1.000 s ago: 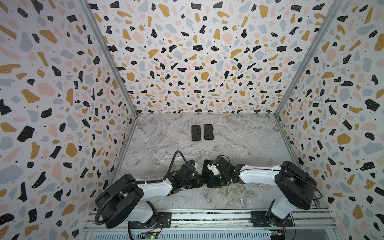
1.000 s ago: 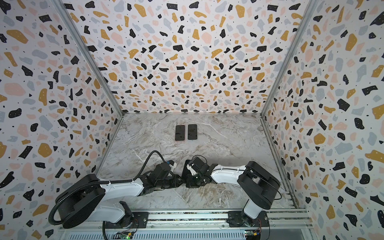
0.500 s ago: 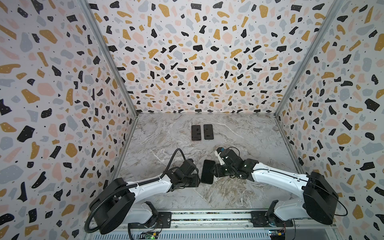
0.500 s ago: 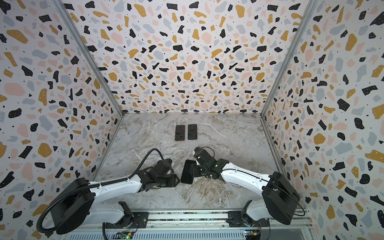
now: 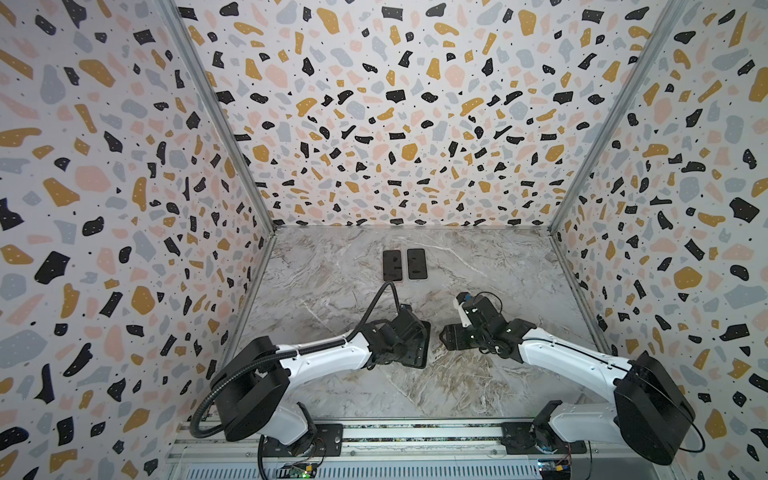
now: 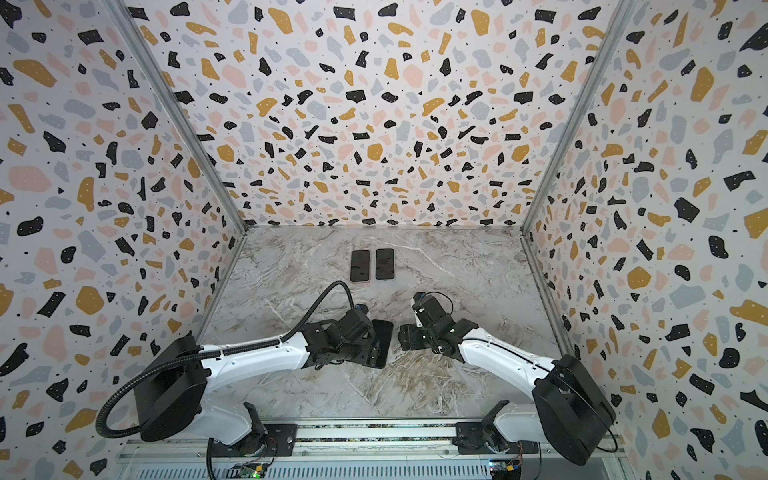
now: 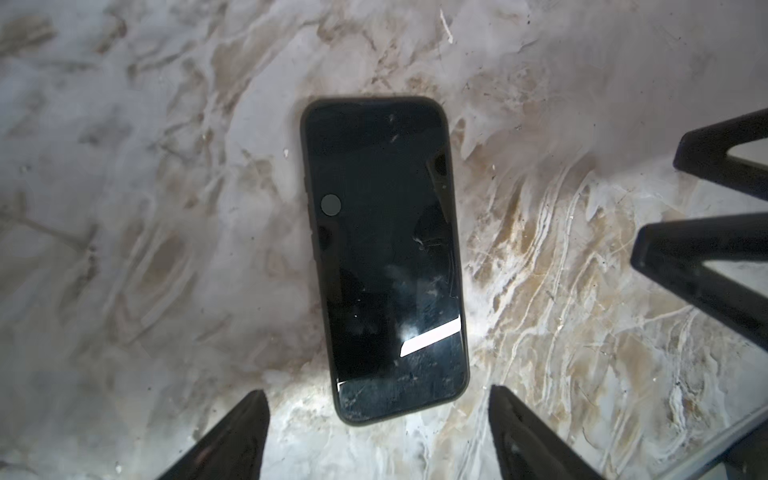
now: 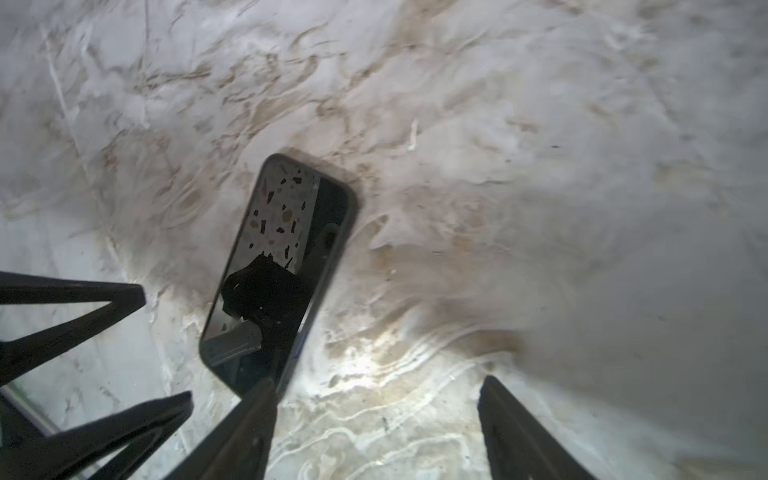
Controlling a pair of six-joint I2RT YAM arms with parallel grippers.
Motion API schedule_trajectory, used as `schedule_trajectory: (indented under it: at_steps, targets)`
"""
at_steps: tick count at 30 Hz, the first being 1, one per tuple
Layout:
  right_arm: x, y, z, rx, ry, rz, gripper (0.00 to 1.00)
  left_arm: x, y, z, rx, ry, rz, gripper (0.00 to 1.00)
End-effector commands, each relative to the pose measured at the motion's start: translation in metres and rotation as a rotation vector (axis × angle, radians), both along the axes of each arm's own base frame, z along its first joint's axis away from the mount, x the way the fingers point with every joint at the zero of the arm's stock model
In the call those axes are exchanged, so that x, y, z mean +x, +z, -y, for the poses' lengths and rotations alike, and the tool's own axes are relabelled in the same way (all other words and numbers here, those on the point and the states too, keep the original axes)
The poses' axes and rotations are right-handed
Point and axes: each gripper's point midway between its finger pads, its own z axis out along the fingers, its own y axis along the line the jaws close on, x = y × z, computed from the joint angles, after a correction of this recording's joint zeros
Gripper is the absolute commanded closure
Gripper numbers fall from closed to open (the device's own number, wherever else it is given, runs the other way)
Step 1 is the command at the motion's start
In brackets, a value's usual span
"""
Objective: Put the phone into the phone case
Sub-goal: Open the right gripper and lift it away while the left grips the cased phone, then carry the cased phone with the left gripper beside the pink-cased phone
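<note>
Reach favours your left tool [image 7: 376, 394], spread wide and empty above one end of the flat black glossy phone [image 7: 382, 257] on the marble bench [image 7: 145, 187], its long axis running straight ahead; right tool [image 8: 378, 381] gapes empty alongside.

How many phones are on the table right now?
3. Far left phone and far right phone lie side by side at the table's back; near phone lies nearer, centre. None seems hidden.

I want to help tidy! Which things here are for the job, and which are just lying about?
For the job: phone, seemingly already cased; left gripper; right gripper.
Lying about: far dark slab; second dark slab, both phone-shaped.
</note>
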Motion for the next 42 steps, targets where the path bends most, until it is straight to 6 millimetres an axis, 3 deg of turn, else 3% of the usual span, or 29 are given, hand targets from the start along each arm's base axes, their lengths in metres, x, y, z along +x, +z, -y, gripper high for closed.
schedule_trajectory:
  at_steps: [1, 5, 18, 28, 32, 36, 42]
  targets:
    - [0.002, 0.003, 0.01, 0.025, -0.004, 0.027, 0.14, 0.007, 0.001, 0.0, 0.071, 0.015, 0.034, 0.07]
    - [0.0, -0.004, 0.019, 0.037, -0.019, 0.017, 0.11, 0.008, -0.005, 0.009, 0.105, 0.015, 0.026, 0.0]
    - [-0.009, -0.017, 0.022, 0.074, -0.012, -0.003, 0.08, 0.001, -0.036, 0.027, 0.157, -0.001, -0.042, 0.0]
    - [-0.009, -0.018, 0.018, 0.087, -0.002, -0.008, 0.07, -0.009, -0.066, 0.02, 0.213, 0.0, -0.113, 0.0]
    - [-0.008, -0.018, 0.018, 0.085, -0.003, -0.008, 0.06, -0.015, -0.07, 0.017, 0.197, 0.008, -0.133, 0.13]
    - [-0.008, -0.019, 0.016, 0.091, 0.002, -0.016, 0.06, -0.013, -0.067, 0.015, 0.207, 0.012, -0.124, 0.16]
    - [-0.007, -0.015, 0.016, 0.097, -0.002, -0.008, 0.05, -0.013, -0.062, 0.013, 0.201, 0.022, -0.114, 0.31]
